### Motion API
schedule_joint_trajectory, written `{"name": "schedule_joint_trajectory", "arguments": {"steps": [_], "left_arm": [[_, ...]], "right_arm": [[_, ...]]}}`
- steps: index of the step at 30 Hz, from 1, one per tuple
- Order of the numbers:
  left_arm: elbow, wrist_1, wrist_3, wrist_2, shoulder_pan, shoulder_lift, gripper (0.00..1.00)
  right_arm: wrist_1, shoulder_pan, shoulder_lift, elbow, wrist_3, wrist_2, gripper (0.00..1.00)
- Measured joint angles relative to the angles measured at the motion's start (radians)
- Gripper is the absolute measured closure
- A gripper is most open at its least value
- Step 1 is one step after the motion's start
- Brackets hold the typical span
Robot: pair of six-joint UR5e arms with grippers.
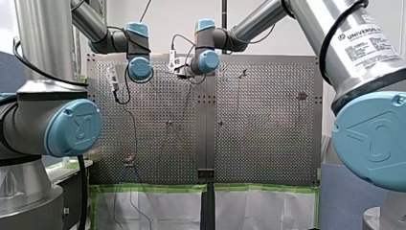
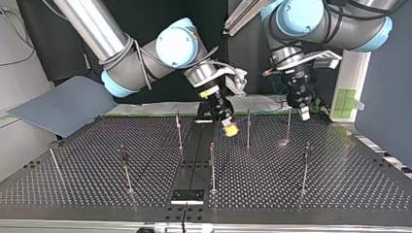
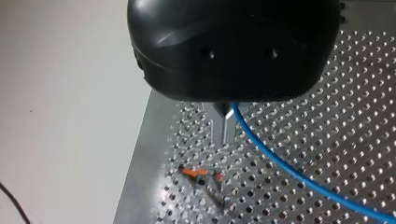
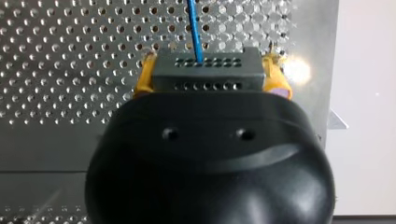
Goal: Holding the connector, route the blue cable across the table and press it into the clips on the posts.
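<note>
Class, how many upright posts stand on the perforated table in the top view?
7. Nearer row: far-left post, left post, centre post, right post. Farther row: back-left post, back-centre post, back-right post. More may be hidden.

The perforated metal tabletop [image 2: 340,184] is 2 plates joined at a middle seam, with green tape [image 1: 148,188] along its near edge in the front view. A white wall [image 1: 163,19] stands beyond. Opposite hang a dark backdrop [image 2: 145,19] and a grey panel [image 2: 63,104]. Glare [image 4: 296,70] shines on the metal.
</note>
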Motion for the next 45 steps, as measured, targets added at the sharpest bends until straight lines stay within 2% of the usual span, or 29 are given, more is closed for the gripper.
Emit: {"name": "schedule_joint_trajectory", "arguments": {"steps": [6,20,27,37,45], "left_arm": [[0.002,0.012,0.008,0.05,0.049,0.006,1.0],[0.063,0.021,-0.022,0.179,0.175,-0.026,1.0],[0.106,0.018,-0.026,0.229,0.199,-0.071,1.0],[0.112,0.052,-0.043,0.272,0.23,-0.084,1.0],[0.119,0.088,-0.069,0.328,0.252,-0.112,1.0]], "right_arm": [[0.005,0.001,0.034,-0.048,0.0,-0.014,1.0],[0.009,0.007,0.046,-0.164,0.0,-0.027,1.0],[0.011,0.008,0.063,-0.175,-0.001,-0.027,1.0],[0.01,0.007,0.095,-0.176,-0.004,-0.027,1.0],[0.008,0.0,0.106,-0.186,-0.004,-0.027,1.0]]}}
